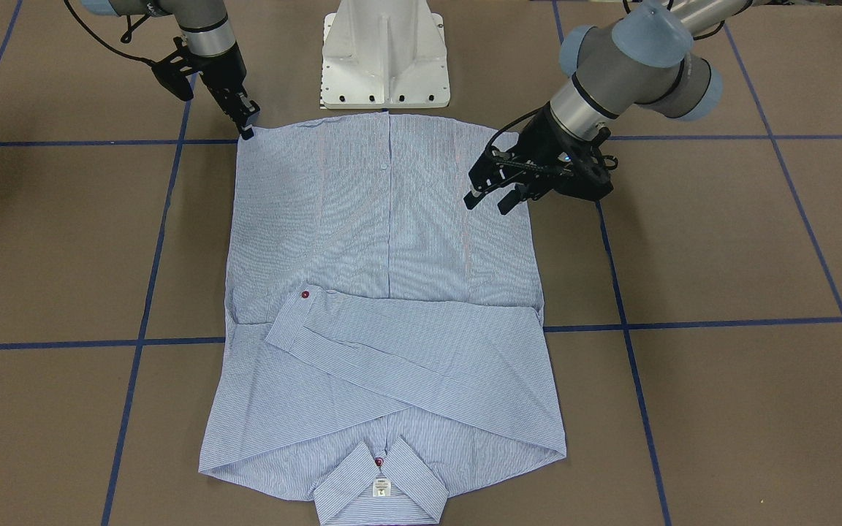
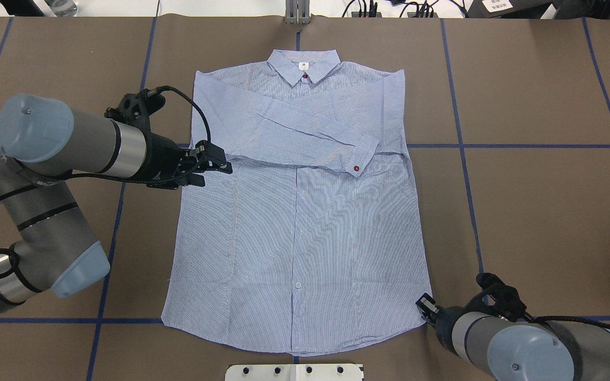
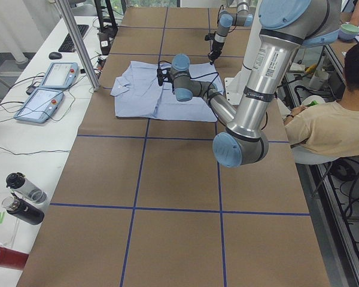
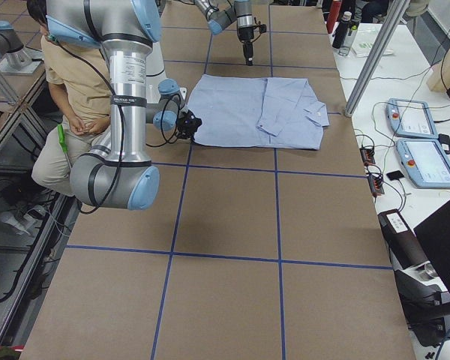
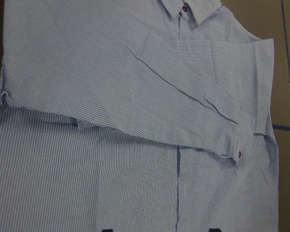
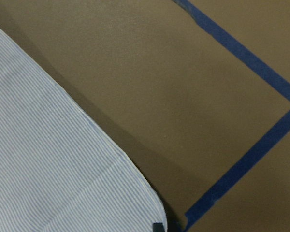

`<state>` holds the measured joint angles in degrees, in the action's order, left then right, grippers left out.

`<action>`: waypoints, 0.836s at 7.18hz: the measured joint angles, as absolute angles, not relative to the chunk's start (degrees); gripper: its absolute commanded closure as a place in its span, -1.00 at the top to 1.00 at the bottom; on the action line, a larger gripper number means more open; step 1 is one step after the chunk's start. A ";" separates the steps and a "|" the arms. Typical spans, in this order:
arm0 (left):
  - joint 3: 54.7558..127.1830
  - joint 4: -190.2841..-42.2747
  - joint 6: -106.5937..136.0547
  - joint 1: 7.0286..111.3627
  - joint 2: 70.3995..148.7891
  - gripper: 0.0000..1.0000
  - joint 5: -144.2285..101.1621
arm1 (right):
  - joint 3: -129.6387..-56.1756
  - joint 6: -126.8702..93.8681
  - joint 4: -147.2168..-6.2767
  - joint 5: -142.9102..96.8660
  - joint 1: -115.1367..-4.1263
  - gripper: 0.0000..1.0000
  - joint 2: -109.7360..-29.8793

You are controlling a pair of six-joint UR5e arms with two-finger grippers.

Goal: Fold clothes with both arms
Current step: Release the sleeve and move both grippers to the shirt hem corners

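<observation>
My left gripper (image 2: 215,164) hung over the side edge of the shirt (image 2: 305,222), its fingers spread apart with nothing between them. Its wrist camera caught only the two dark tips at the bottom of the frame. Ahead of them one sleeve (image 5: 150,92) lay folded across the chest, its cuff showing a dark red button (image 5: 239,155). Only the side view showed the white sticker (image 3: 264,60) on my left arm (image 3: 251,89), its black print too small to read. The shirt lay flat and front up on the brown table (image 2: 548,211), collar at the far end from both grippers. The front-facing view showed the white neck label (image 1: 381,487) best, though I could not read its marks. My right gripper (image 1: 247,131) stood at the hem corner (image 6: 145,203), and its fingers were together. Its own camera showed only one dark tip just beside that corner, plus blue tape (image 6: 241,169) on the bare table.
</observation>
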<state>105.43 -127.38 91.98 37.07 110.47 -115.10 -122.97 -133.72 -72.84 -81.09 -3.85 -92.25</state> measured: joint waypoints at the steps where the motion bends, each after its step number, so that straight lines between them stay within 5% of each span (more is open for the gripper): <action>1: 109.86 -122.79 94.86 33.88 107.94 0.45 -112.02 | -123.27 -133.69 -73.06 -81.11 -3.86 -1.00 -92.23; 3: 117.68 -114.14 101.04 25.91 104.12 0.43 -105.76 | -123.45 -133.66 -73.19 -81.18 -3.87 -1.00 -92.20; 6: 119.41 -111.04 103.86 17.40 96.87 0.22 -96.88 | -123.48 -133.65 -73.21 -81.21 -3.94 -1.00 -92.17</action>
